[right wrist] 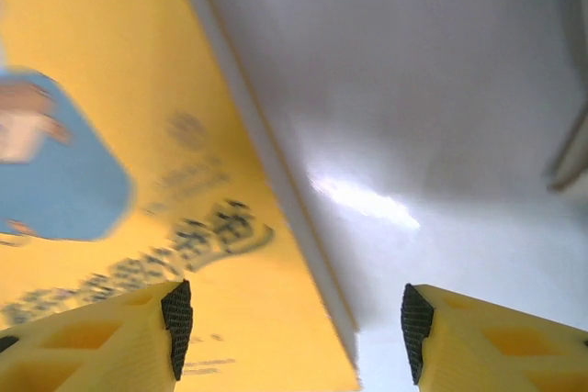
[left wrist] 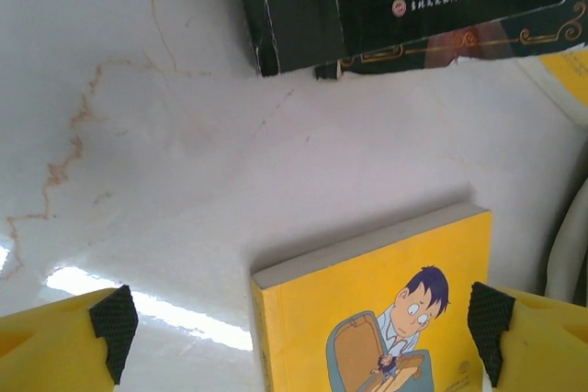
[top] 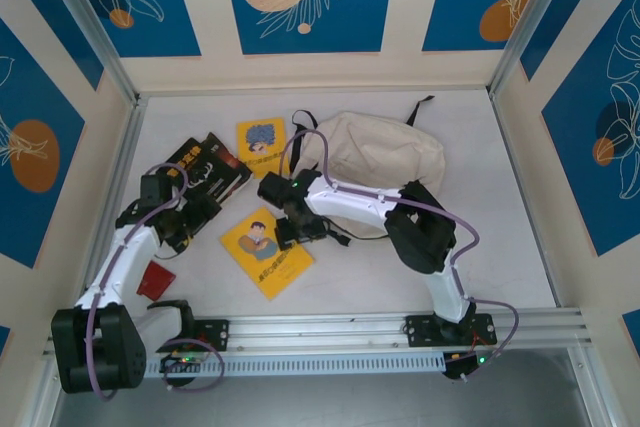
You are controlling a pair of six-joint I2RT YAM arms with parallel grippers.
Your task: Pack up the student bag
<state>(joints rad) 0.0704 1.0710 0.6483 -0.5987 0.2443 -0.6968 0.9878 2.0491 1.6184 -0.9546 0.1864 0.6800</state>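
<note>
The student bag, cream with black straps, lies at the back of the table behind my right arm. A yellow book with a cartoon boy on its cover lies flat in front of it. My left gripper hovers at the book's left, open wide; in the left wrist view the book's corner sits between its fingertips. My right gripper is open at the book's upper right edge. In the right wrist view one of its fingers is over the cover and the other over bare table.
A black book lies at the back left and reaches into the top of the left wrist view. A small yellow book lies beside the bag. A red flat item rests near the left arm's base.
</note>
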